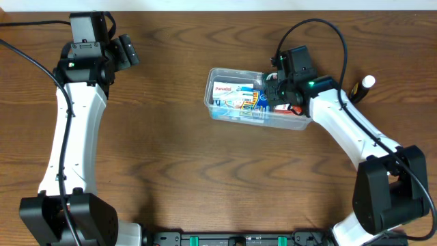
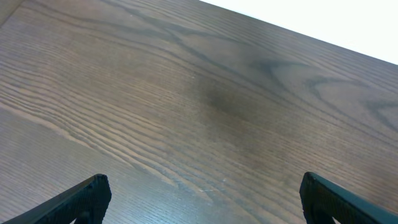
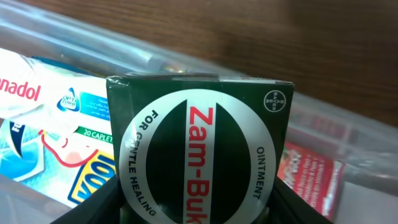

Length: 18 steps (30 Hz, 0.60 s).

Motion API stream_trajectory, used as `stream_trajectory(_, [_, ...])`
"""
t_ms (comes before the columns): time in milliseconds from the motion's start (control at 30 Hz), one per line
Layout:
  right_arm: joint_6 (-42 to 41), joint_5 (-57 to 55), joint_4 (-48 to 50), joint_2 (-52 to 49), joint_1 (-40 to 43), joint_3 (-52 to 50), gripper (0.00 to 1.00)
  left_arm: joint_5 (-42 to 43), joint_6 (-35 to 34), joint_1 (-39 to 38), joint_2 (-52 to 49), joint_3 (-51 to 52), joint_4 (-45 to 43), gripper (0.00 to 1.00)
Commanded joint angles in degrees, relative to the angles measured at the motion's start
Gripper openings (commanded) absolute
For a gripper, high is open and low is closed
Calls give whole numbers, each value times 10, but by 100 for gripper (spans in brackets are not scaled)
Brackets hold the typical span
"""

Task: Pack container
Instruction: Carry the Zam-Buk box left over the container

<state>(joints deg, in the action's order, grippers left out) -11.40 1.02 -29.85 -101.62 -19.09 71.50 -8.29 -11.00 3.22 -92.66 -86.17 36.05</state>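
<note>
Wood table [image 1: 171, 171] overhead: container [image 1: 209, 96] right of centre, long axis left-right, my right gripper [image 1: 281, 89] over its right end, left gripper [image 1: 126, 51] well apart. Left wrist: fingers wide, holding nothing. Right wrist: fingers clamp a green ointment box [image 3: 199, 155] over the container.

Table [image 1: 177, 164]: dark brown wood with long, clear grain, filling almost every view.
Far edge: a pale surface [image 1: 205, 5] begins behind the table.
Light: even and soft.
</note>
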Motion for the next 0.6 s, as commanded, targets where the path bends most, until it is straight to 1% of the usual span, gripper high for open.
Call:
stream_trajectory(0, [-36,-18,-4,-26,-17,0,34,-1,-9,2,8,-10,2,98])
stream_trajectory(567, [-60,-25,-10,-26,-64,0,34,-1,-9,2,8,-10,2,98])
